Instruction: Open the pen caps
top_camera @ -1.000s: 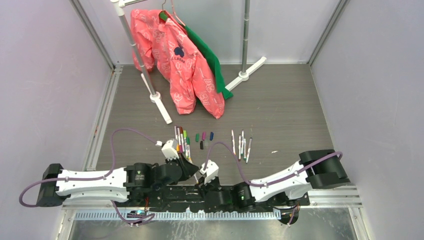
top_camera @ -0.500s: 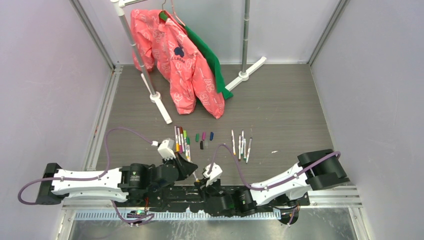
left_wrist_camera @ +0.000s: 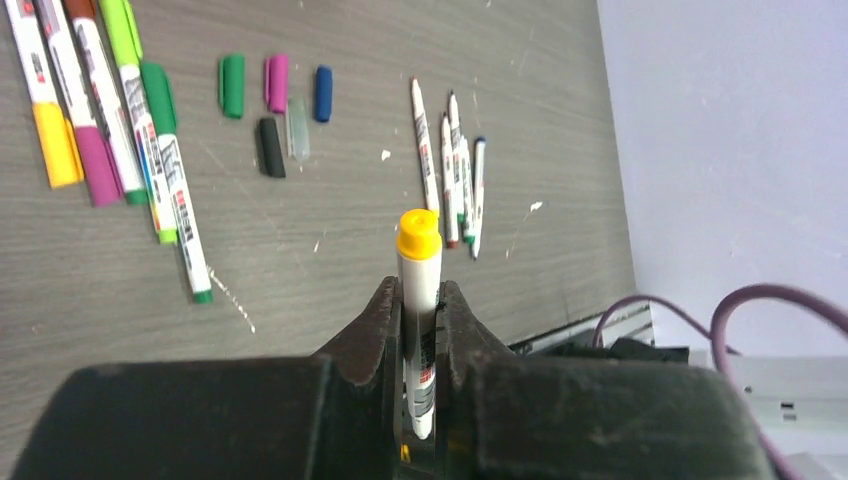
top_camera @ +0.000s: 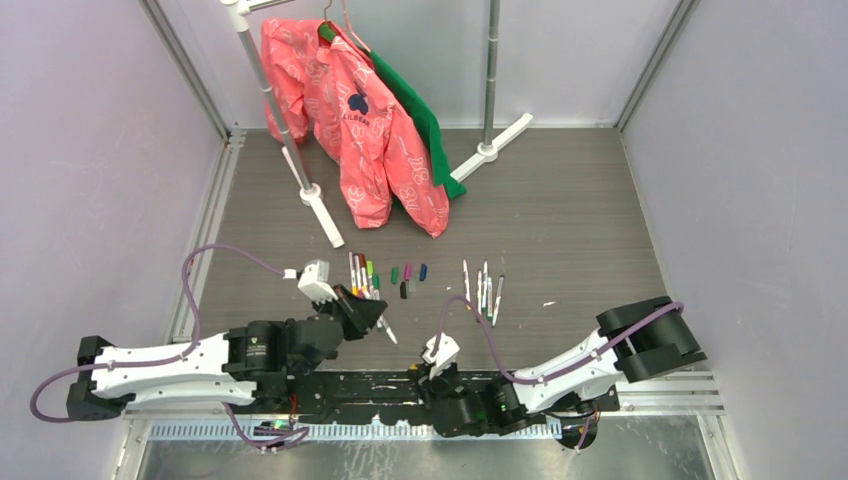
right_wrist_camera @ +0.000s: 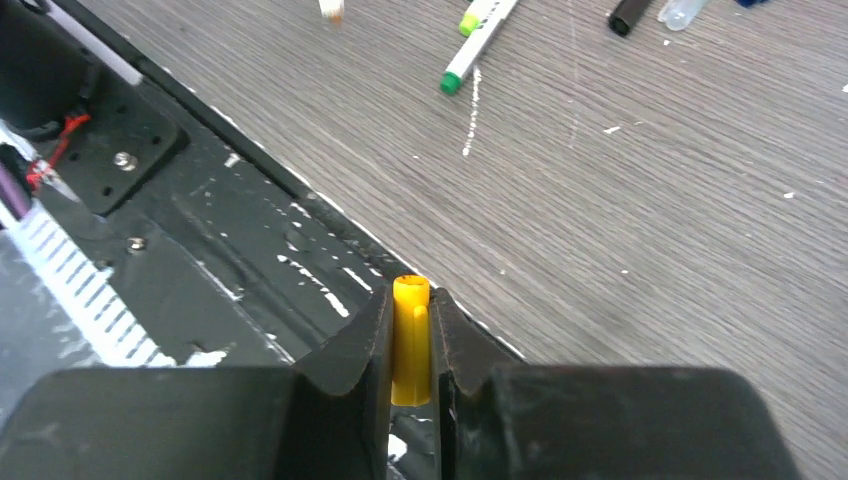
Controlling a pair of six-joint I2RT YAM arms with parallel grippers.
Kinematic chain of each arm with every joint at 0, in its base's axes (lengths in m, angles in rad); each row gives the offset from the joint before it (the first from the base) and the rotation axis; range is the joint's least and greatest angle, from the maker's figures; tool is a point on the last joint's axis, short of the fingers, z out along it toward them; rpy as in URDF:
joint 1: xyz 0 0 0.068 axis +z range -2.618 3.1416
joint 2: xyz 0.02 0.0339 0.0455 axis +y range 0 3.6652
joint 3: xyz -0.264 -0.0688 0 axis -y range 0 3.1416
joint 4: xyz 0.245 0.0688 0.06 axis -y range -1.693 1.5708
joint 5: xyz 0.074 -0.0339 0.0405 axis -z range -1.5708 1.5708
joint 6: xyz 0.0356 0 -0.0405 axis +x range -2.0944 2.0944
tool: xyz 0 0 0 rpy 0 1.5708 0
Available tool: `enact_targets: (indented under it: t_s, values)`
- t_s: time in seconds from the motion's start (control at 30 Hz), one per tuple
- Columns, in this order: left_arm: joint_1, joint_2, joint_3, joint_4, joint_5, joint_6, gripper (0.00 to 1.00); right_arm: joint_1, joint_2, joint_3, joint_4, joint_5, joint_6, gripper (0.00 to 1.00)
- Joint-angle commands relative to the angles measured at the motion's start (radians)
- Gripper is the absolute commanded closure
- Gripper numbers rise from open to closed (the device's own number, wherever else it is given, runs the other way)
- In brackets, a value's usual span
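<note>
Yellow cap (right_wrist_camera: 411, 345) points lengthwise out of right hand (right_wrist_camera: 410, 305).

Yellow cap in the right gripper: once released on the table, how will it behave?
The yellow cap looks like a short round plastic tube, so probably light and rigid. Released on the flat table, it may roll; its side ridge might check that.

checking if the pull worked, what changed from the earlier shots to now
The grippers, close together a second ago, have pulled apart: the left gripper went left and farther out, shut on the white pen; the right gripper went slightly right, shut on the yellow cap. Nothing was let go. The capped pens, loose caps and uncapped pens lie as before.
</note>
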Motion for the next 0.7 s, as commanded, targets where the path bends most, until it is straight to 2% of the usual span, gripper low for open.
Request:
enact_targets:
  t_s: [0.0,0.17,0.27,0.37,0.5,0.67]
  values:
    - [0.097,0.026,0.066,0.048,-0.004,0.065,1.0,0.004,-0.043,0.002,-0.005,0.043,-0.007,0.99]
    - [0.243,0.073,0.094,0.058,0.15,0.105,1.0,0.004,-0.088,0.01,-0.056,0.089,-0.006,0.99]
    - [0.315,0.169,0.146,0.048,0.204,0.17,1.0,-0.022,-0.153,0.043,-0.203,0.169,0.026,0.99]
    - [0.415,0.309,0.223,0.04,0.288,0.271,1.0,-0.129,-0.249,0.067,-0.369,0.177,0.09,0.99]
    - [0.511,0.484,0.298,0.074,0.388,0.361,1.0,-0.31,-0.369,0.052,-0.409,0.085,0.077,0.99]
    - [0.61,0.657,0.362,0.133,0.5,0.403,1.0,-0.493,-0.323,0.106,-0.429,-0.074,0.01,0.99]
